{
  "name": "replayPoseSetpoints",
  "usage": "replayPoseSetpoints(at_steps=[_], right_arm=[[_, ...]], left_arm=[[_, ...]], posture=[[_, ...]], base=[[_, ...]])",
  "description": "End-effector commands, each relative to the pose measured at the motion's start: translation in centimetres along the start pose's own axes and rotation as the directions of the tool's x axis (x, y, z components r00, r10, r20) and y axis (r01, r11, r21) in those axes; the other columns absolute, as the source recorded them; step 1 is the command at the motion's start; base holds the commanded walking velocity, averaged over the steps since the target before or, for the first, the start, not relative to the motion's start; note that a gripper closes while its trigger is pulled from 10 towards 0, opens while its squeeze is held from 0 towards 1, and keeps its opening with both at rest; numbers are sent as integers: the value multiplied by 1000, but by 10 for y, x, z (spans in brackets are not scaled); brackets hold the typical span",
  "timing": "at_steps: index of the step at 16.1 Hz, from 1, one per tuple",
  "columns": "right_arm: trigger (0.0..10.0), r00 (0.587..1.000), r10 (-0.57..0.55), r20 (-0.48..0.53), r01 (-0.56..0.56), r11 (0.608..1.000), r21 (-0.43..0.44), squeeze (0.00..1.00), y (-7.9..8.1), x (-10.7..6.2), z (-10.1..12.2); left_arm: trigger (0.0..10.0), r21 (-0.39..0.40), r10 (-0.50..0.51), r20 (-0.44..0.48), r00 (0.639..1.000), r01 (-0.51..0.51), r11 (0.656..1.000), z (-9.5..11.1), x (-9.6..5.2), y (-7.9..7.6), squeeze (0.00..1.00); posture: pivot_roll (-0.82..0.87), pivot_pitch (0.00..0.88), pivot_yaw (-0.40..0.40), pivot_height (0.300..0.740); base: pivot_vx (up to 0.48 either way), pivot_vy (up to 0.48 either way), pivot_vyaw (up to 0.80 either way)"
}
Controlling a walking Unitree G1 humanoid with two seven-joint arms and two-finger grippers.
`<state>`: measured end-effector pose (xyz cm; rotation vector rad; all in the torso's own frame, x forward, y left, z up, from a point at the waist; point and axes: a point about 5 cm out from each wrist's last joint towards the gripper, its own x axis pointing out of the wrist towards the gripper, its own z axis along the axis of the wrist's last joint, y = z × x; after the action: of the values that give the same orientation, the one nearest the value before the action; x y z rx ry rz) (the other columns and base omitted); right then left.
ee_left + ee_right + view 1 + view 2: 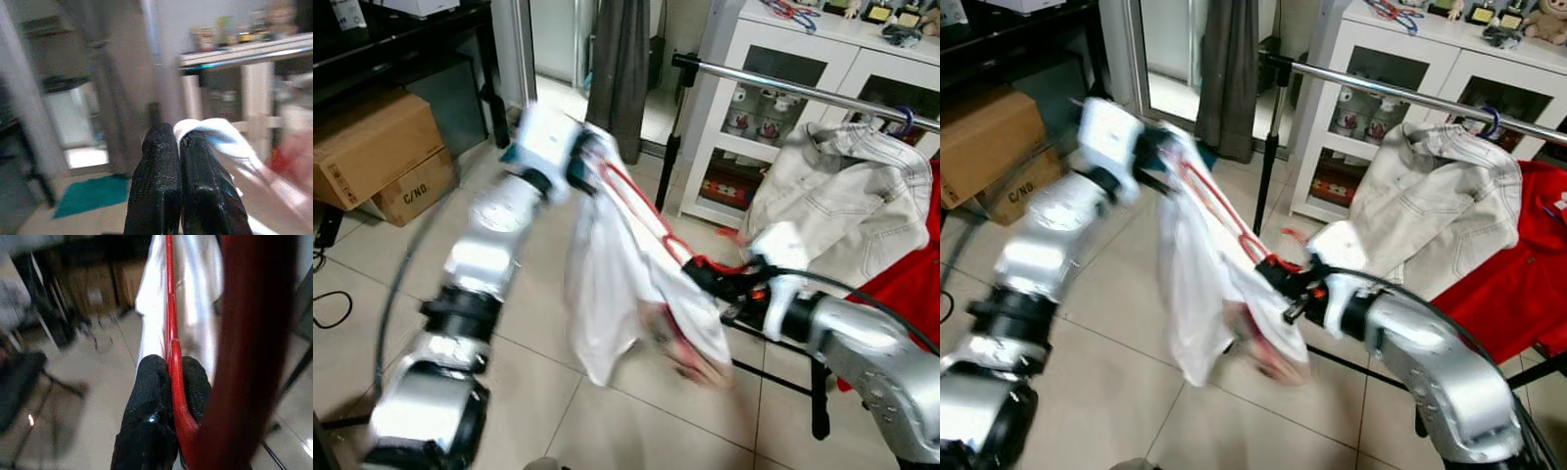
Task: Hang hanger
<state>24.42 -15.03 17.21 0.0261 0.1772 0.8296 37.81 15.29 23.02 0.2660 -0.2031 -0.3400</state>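
Red hanger (1234,220) carrying a white garment (1200,294) is held in mid-air between both arms, tilted, above the tiled floor (636,421), in front of the clothes rail (803,90). Right gripper (168,374) has its 2 fingers clamped on the hanger's thin red bar, near the hook end. Left gripper (178,142) is at the hanger's upper end, fingers pressed together, white cloth bunched against them; whether they pinch the cloth cannot be told. Head views blurred. Rail already carries a pale jacket (847,201) and, just beside it, a red garment (1518,284). White cabinet (773,108) behind the rail; cardboard boxes (377,152) on the robot's left.
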Motion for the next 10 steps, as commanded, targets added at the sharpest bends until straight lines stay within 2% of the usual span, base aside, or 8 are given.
replayPoseSetpoints(at_steps=[1, 2, 4, 5, 7, 8, 9, 10], right_arm=[[0, 999, 18, 44, -20, 999, 36, 0, -3, -11, 3], [0, 998, 45, 51, -48, 997, 62, 0, -1, -15, 0], [0, 997, 69, 40, -72, 995, 73, 0, 4, -17, -5], [0, 996, 67, 56, -72, 994, 84, 0, 7, -16, -5], [0, 973, -156, 169, 128, 977, 169, 0, -5, 2, 7], [0, 961, -205, 186, 169, 967, 193, 0, -9, 5, 9], [0, 904, -343, 256, 262, 916, 303, 0, -20, 16, 18], [0, 873, -402, 277, 302, 890, 341, 0, -24, 21, 23]], left_arm=[[0, -20, 94, 37, 995, -94, 995, 10, 2, 17, 0], [0, -67, 152, 45, 987, -148, 987, 11, 1, 27, 0], [0, -133, 194, 46, 980, -186, 973, 9, 2, 34, 0], [0, -161, 169, 32, 985, -161, 974, 4, 4, 29, 0], [0, -184, -93, 23, 995, 96, 978, -5, 8, -22, 0], [0, -182, -140, 25, 990, 142, 973, -6, 7, -32, 0], [0, -215, -314, 68, 947, 321, 922, -5, 3, -74, 0], [0, -231, -416, 96, 904, 426, 874, -3, -4, -97, 0]], posture=[[23, 0, -69, 740], [22, 0, -68, 740], [22, 0, -67, 740], [22, 0, -65, 740], [21, 0, -61, 740], [21, 0, -61, 740], [14, 0, -49, 740], [9, 0, -44, 740]], base=[[0, 0, 0], [0, 0, 0], [0, 0, 0], [0, 0, 0], [0, 0, 0], [0, 0, 0], [0, 0, 0], [0, 0, 0]])
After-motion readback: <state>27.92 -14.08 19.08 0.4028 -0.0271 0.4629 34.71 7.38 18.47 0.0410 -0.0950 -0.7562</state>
